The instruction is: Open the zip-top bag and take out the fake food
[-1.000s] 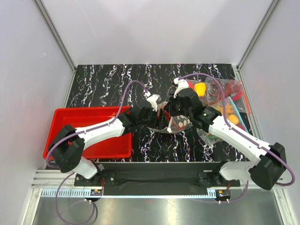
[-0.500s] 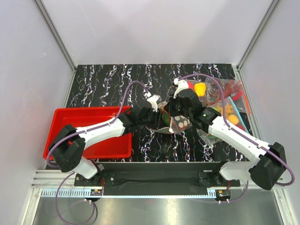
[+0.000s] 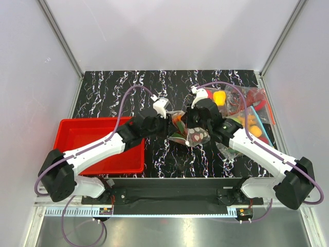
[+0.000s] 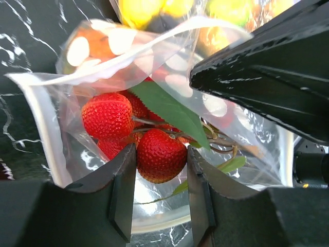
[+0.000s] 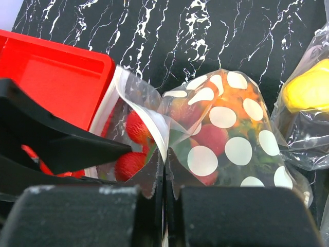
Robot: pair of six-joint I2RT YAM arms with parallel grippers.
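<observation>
The zip-top bag is near the middle of the surface, just right of the red tray, with its white-dotted panel facing up. The right hand has its fingers pressed together, clamping a fold of the bag's clear film at the mouth. The left hand enters the mouth from the tray side. Its fingers bear on both sides of one red bumpy fruit of the fake food, clamped on it. Further red fruits and green leaves lie inside the bag. Other filled clear bags lie at the right rear.
</observation>
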